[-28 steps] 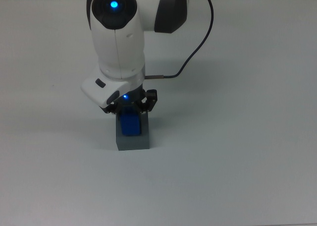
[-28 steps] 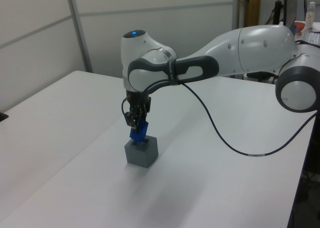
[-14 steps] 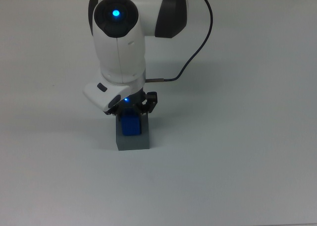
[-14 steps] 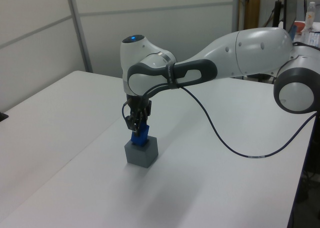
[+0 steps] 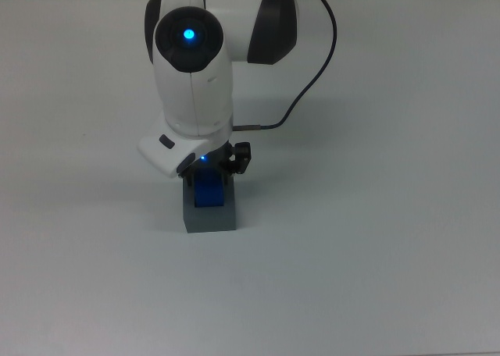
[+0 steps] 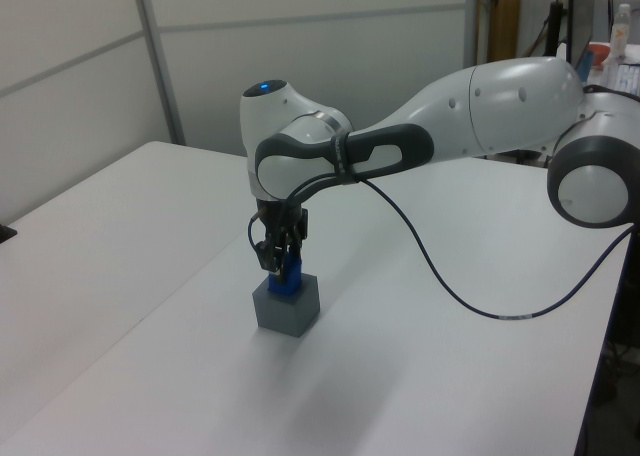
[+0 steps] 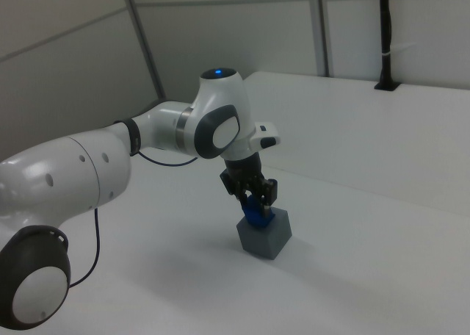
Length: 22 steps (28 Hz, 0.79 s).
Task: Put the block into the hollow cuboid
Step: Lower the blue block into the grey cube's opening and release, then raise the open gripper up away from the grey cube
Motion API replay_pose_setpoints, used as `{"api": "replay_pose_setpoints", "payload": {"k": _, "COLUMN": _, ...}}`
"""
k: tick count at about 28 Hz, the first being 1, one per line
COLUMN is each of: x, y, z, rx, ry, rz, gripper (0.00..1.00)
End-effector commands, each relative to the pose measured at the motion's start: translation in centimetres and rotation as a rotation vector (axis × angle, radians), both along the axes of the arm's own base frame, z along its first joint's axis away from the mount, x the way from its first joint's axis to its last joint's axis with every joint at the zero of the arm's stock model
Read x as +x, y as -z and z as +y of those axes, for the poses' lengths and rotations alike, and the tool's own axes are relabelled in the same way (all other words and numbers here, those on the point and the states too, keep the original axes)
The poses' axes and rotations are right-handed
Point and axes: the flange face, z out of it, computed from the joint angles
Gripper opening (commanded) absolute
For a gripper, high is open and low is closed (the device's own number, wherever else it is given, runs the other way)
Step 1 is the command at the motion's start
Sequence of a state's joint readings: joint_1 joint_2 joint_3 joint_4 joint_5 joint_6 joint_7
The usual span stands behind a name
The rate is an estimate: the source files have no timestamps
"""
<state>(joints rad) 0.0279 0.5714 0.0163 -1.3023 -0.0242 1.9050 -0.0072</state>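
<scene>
The block stands in the recess at the top of the hollow cuboid, its lower part sunk into the grey body and its upper part standing proud above the rim. In the left view the block shows only as a short blue stub over the cuboid; how deep it sits cannot be judged with certainty. The right view shows the same arrangement, block within cuboid.

The gripper hangs directly over the cuboid, pointing downward, its fingers opening at the block's sides and releasing its upper part. The same opening fingers appear in the left view and the right view.

The cuboid rests on a white table, slightly toward the top view's left of centre. A black cable runs from the wrist toward the far edge in the top view.
</scene>
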Motion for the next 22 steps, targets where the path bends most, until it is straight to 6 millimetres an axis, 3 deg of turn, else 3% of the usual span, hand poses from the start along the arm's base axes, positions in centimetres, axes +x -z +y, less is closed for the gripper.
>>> {"api": "replay_pose_setpoints", "payload": {"k": 1, "x": -0.6, "y": -0.4, "z": -0.2, "rx": -0.017, "ry": 0.022, "rz": 0.016, "gripper": 1.0}}
{"api": "replay_pose_setpoints", "payload": {"k": 10, "x": -2.2, "y": -4.4, "z": -1.1, "rx": -0.011, "ry": 0.06, "rz": 0.029, "gripper": 1.0}}
{"api": "replay_pose_setpoints", "payload": {"k": 15, "x": -4.9, "y": -7.4, "z": -1.2, "rx": -0.015, "ry": 0.058, "rz": 0.072, "gripper": 1.0}}
{"api": "replay_pose_setpoints", "payload": {"k": 22, "x": -11.3, "y": -11.0, "z": -1.3, "rx": -0.015, "ry": 0.054, "rz": 0.076, "gripper": 1.0}}
